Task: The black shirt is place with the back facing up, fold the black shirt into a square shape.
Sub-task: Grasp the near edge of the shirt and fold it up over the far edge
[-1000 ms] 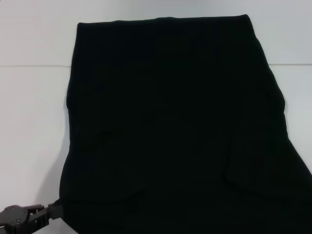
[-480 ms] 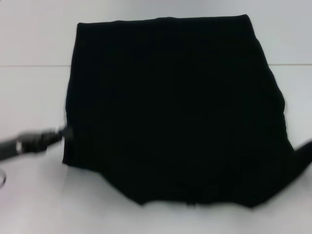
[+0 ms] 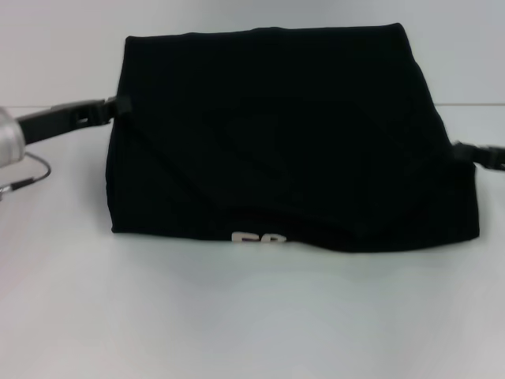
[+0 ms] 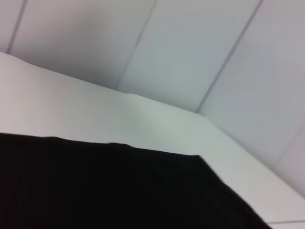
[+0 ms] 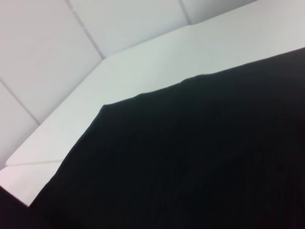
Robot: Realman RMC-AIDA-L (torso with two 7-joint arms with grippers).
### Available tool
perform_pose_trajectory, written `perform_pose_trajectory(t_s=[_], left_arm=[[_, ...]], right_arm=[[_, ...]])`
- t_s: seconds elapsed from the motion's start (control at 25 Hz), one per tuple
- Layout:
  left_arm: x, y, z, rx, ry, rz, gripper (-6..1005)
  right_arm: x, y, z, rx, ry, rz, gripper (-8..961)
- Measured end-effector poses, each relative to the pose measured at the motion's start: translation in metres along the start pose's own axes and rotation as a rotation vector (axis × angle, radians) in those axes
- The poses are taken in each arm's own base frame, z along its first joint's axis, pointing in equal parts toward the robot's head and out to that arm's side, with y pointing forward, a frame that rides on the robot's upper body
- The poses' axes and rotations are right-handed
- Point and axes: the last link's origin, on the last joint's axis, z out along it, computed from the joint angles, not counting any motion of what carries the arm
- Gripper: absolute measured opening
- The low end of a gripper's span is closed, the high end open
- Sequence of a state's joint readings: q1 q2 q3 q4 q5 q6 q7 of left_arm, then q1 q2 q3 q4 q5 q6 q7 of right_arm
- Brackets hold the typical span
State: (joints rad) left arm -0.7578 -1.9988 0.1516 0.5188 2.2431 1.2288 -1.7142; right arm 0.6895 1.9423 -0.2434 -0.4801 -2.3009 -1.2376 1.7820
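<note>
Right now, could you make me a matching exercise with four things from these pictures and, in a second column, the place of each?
Things:
1. left gripper
2. right gripper
3. black shirt
4. white print

Places:
A. on the shirt's near edge
B. at the shirt's left side, toward the far corner
C. on the white table
D. at the shirt's right side, lower than the other

Pairs: 1-B, 2-D, 3-C, 4-A
</note>
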Motion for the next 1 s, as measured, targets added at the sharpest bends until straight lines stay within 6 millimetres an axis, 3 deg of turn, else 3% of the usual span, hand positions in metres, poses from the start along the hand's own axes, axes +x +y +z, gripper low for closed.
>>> perform_pose_trajectory(t_s=[0.08,0.4,0.72,1.0], left_arm=[[0.010,-0.002,0.016,0.064,0.001,0.025,50],[0.023,-0.007,0.037,0.184,0.014,0.064,67],[0.039,-0.010,0.045,0.253,0.057,0.076,84],[0.037,-0.010,0.052,0.279,0.086,0.081,98]], right_arm=[[-0.007,0.002,0.015,0.034,-0.009,-0.004,118],[-0.040,0.009,0.060,0.194,-0.062,-0.050,129],[-0.078,0.012,0.066,0.245,-0.110,-0.110,139],[-0.078,0.009,0.071,0.286,-0.103,-0.105,149]])
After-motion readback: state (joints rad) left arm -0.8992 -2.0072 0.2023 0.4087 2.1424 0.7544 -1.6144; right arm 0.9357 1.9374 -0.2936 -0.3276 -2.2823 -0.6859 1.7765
